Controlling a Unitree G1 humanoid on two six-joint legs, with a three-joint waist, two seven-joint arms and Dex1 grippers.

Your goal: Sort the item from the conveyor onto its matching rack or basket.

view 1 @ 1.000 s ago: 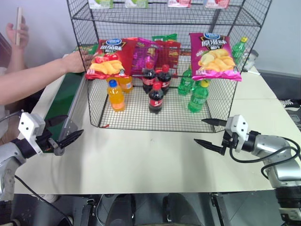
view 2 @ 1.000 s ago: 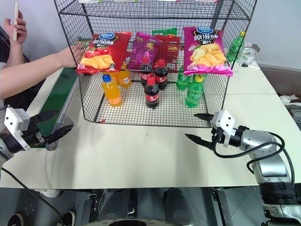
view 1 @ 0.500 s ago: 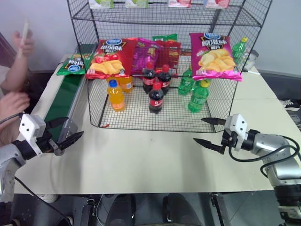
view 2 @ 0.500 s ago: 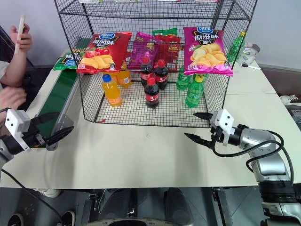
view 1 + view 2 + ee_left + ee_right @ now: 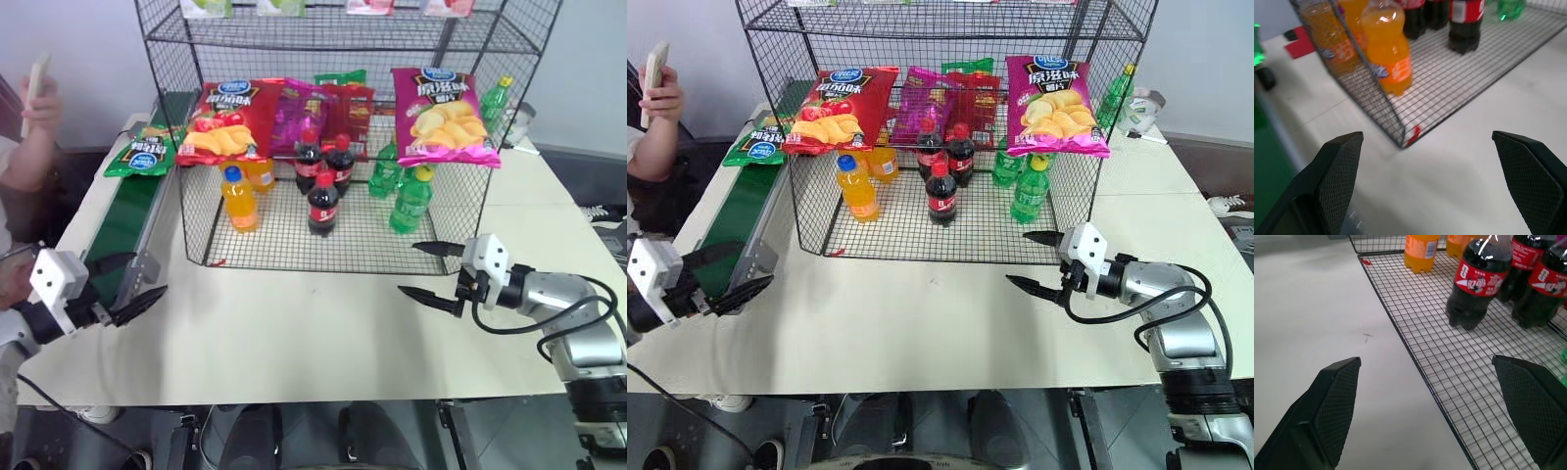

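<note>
The item, a glossy green chip bag (image 5: 140, 154) with a blue oval logo, lies on the far part of the conveyor (image 5: 120, 227), a dark-green belt running along the table's left side. To the belt's right stands the rack (image 5: 284, 257), a tall black wire-mesh unit. My left gripper (image 5: 145, 275) is open beside the belt's near end, well short of the bag, with nothing between its fingers. My right gripper (image 5: 408, 267) is open over the table in front of the rack's right corner, also empty.
The rack's middle tier holds a red chip bag (image 5: 223, 120) and a magenta chip bag (image 5: 443, 116). Orange bottles (image 5: 1388, 46), cola bottles (image 5: 1476, 281) and green bottles (image 5: 411, 201) stand on its floor. A person holding a phone (image 5: 35, 83) is at the far left.
The person's arm has drawn back from the conveyor, leaving the green bag on the belt. The bag has come a little nearer along it. Both grippers stay open and in place.
</note>
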